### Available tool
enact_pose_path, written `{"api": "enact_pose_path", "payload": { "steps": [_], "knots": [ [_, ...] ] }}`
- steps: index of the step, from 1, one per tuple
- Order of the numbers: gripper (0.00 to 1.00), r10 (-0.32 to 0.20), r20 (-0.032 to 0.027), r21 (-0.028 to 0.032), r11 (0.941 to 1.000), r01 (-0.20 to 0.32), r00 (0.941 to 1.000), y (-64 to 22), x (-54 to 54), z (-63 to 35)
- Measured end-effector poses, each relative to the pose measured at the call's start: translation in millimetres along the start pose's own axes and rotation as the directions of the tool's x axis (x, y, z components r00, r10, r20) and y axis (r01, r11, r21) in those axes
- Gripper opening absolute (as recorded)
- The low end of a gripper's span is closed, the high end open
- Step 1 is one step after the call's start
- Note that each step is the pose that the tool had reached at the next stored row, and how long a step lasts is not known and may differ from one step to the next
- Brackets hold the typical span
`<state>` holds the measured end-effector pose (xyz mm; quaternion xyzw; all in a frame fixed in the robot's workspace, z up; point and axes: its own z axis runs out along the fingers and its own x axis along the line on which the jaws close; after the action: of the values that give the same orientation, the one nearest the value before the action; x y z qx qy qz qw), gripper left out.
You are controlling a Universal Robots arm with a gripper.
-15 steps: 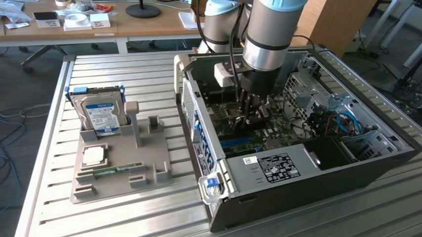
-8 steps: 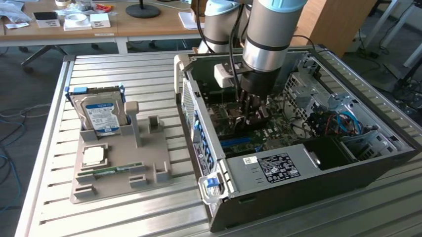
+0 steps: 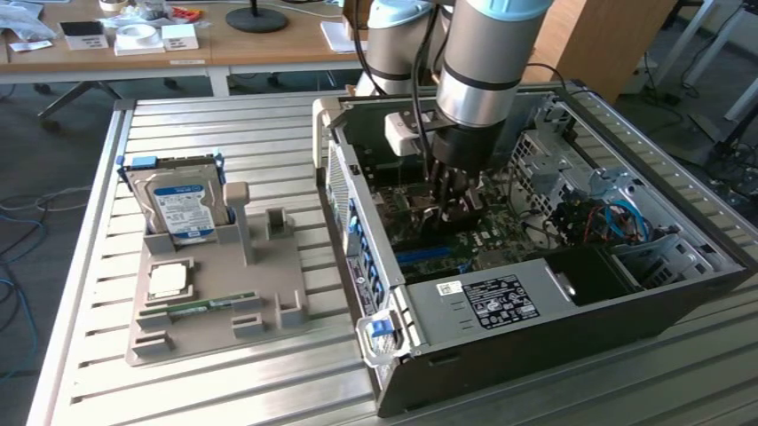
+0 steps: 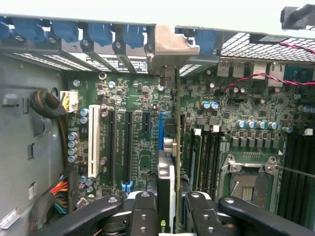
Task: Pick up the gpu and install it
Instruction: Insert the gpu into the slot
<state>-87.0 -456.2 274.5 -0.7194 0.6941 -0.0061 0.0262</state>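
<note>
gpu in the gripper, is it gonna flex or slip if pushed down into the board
Probably stiff: the gpu is a thin flat card held edge-on by the gripper. It could twist sideways, since it is gripped at one narrow spot. Likely fragile, being a circuit card with a cooler on it.

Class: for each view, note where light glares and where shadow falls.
Exterior view: the slatted table shines pale, the computer case is dark inside. Wrist view: the case's rim glares white, the motherboard is evenly lit, the pincer gripping the gpu looks dark.
</note>
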Motion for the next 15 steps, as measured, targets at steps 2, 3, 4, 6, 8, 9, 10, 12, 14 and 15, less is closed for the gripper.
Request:
{"api": "enact_pose_path", "payload": {
  "steps": [2, 3, 4, 6, 8, 9, 10, 12, 14, 15],
  "knots": [
    [0.27, 0.0, 0.0041, 0.0002, 1.0, 0.0, 1.0, -0.4, 0.0, 0.0],
    [0.27, 0.0, 0.0044, 0.0003, 1.0, 0.0, 1.0, -0.6, 0.0, 0.1],
    [0.27, 0.0, 0.0047, 0.0003, 1.0, 0.0, 1.0, -0.7, 0.0, 0.1],
    [0.27, 0.0, 0.0047, 0.0002, 1.0, 0.0, 1.0, -0.8, 0.1, 0.1],
    [0.27, 0.0, 0.0047, 0.0002, 1.0, 0.0, 1.0, -1.6, 0.3, 0.1],
    [0.27, 0.0, 0.0047, 0.0002, 1.0, 0.0, 1.0, -2.3, 0.5, 0.1],
    [0.27, 0.0, 0.0046, 0.0002, 1.0, 0.0, 1.0, -2.9, 0.6, 0.1],
    [0.27, 0.0, 0.0046, 0.0002, 1.0, 0.0, 1.0, -4.0, 0.9, 0.2],
    [0.27, 0.0, 0.0046, 0.0001, 1.0, 0.0, 1.0, -5.3, 1.1, 0.3],
    [0.27, 0.0, 0.0047, -0.0002, 1.0, 0.0, 1.0, -6.4, 1.3, 0.3]
  ]
}}
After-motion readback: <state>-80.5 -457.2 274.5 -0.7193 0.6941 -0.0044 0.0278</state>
